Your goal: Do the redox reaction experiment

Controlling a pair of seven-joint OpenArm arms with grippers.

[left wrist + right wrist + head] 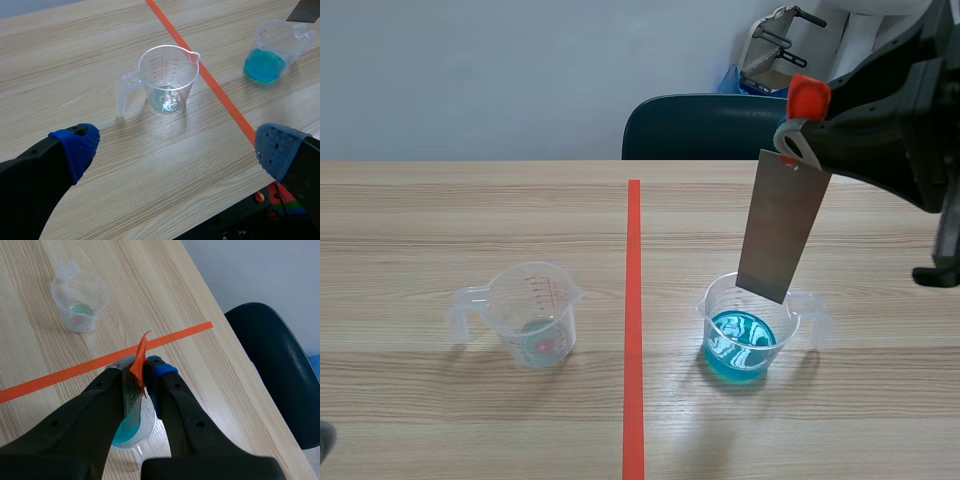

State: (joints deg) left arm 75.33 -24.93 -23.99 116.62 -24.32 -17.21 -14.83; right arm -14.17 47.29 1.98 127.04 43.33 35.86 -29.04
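Note:
My right gripper (798,135) is raised over the right half of the table and is shut on a grey metal strip (782,225) with an orange-red tab at its top. The strip hangs down, its lower end just at the rim of a clear beaker holding blue liquid (748,328). In the right wrist view the strip (136,371) is pinched between my fingers, with the blue beaker (131,432) under them. A second clear beaker (532,312) with a little pale liquid stands left of the tape line. My left gripper (175,145) is open, low, short of that beaker (167,77).
A dark blue chair (705,127) stands behind the table's far edge. An orange-red tape line (634,320) splits the wooden table between the two beakers. The table's right edge (240,385) lies well to the right of the blue beaker.

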